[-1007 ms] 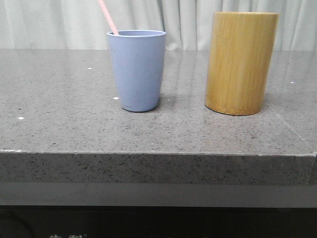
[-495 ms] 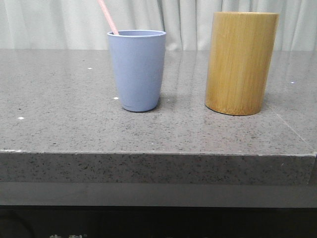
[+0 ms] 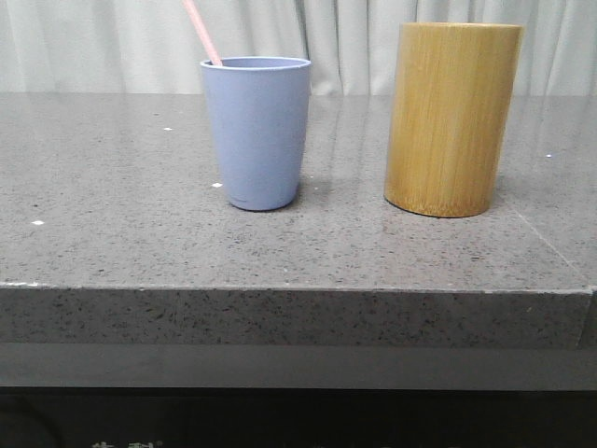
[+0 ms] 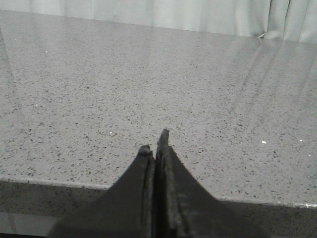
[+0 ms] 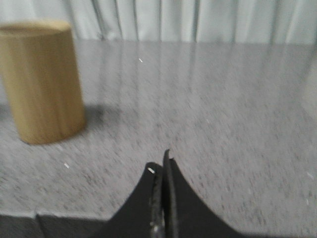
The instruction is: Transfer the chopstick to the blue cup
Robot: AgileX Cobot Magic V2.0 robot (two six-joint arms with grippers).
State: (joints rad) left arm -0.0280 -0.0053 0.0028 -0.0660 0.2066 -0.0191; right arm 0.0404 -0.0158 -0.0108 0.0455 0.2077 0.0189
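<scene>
The blue cup stands upright on the grey stone table, left of centre in the front view. A pale pink chopstick stands in it, leaning left past the rim and out of the top of the frame. Neither gripper shows in the front view. My left gripper is shut and empty above the table's near edge. My right gripper is shut and empty, low over the table, apart from the bamboo holder. The blue cup does not show in either wrist view.
A taller tan bamboo cylinder stands right of the blue cup; it also shows in the right wrist view. The grey speckled table has its front edge near the camera. White curtains hang behind.
The cups and chopstick stay as they were; the front view has shifted very slightly.
</scene>
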